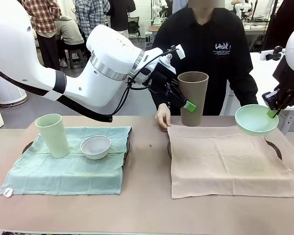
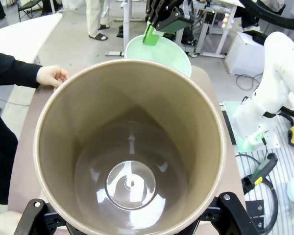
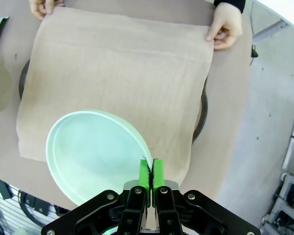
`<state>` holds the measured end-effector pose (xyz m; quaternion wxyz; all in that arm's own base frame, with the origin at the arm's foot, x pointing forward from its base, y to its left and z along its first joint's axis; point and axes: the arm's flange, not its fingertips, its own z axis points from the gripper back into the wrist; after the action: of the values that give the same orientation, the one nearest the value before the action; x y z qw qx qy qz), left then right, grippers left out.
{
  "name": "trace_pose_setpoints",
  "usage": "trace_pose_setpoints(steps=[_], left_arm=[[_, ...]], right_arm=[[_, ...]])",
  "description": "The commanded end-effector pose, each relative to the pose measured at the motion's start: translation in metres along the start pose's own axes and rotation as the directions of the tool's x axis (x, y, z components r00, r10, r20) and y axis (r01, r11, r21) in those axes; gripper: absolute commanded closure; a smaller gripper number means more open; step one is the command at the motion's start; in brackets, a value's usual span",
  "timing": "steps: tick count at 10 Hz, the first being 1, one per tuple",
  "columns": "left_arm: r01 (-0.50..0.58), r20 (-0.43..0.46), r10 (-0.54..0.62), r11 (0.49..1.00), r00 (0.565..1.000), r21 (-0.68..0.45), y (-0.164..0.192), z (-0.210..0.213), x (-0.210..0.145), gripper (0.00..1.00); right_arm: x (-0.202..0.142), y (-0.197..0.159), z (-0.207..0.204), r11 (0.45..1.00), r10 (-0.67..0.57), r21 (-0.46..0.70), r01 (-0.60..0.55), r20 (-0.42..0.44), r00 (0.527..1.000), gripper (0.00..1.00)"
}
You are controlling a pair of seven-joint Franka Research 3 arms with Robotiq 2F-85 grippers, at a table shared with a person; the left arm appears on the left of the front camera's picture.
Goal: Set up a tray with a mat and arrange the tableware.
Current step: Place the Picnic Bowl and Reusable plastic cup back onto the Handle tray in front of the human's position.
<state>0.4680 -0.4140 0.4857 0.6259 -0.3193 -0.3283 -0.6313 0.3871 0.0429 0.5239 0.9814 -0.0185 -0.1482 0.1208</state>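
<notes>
On the tabletop (image 1: pixel 147 210) you have two mats, the beige mat (image 1: pixel 230 161) on your right side and the green mat (image 1: pixel 63 166) on your left side, each one lying over a dark tray of which you see only small pieces of rim. Your left hand (image 1: pixel 183 100) holds the tan-brown tumbler (image 1: pixel 193 98) by its side, jaws standing wide around it; the tumbler is upright, long axis vertical, mouth up, above the far left corner of the beige mat, and it is hard to say if its base touches the cloth. In the left wrist view the tumbler hides much of the hand. The pale green tumbler (image 1: pixel 53 135) stands on the green mat, a little tilted, with the white bowl (image 1: pixel 95 147) just beside it, both apart from any hand. Your right hand (image 1: pixel 273 111) pinches the rim of the mint green bowl (image 1: pixel 256 119) with jaws nearly together, and the bowl hangs slightly tilted over the far right part of the beige mat. The person's hand (image 1: pixel 162 118) rests at the beige mat's far left corner.
</notes>
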Motion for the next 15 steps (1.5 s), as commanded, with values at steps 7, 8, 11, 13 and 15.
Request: trace_pose_setpoints(steps=[7,8,11,13,15], left_arm=[[0.0,0.0,0.0,1.0,1.0,0.0,0.0,0.0,0.0,0.15],[-0.002,0.012,0.002,0.999,1.0,-0.032,0.015,-0.015,-0.02,0.15],[-0.015,-0.002,0.015,0.999,1.0,-0.029,0.035,-0.062,-0.056,0.15],[-0.05,-0.02,0.05,0.998,0.999,-0.035,0.03,-0.05,-0.06,0.15],[-0.074,-0.026,0.072,0.996,0.997,-0.046,0.036,-0.069,-0.075,0.15]], right_arm=[[0.0,0.0,0.0,1.0,0.0,0.0,0.0,0.0,1.0,0.96],[0.011,-0.007,-0.025,1.0,0.016,0.014,-0.016,-0.01,1.0,0.96],[0.026,-0.021,-0.094,1.0,-0.005,0.01,0.006,-0.039,0.999,0.96],[0.018,-0.015,-0.076,1.0,-0.016,0.004,0.016,-0.048,0.999,0.96],[0.023,-0.02,-0.104,0.999,-0.036,0.019,0.037,-0.072,0.997,0.96]])
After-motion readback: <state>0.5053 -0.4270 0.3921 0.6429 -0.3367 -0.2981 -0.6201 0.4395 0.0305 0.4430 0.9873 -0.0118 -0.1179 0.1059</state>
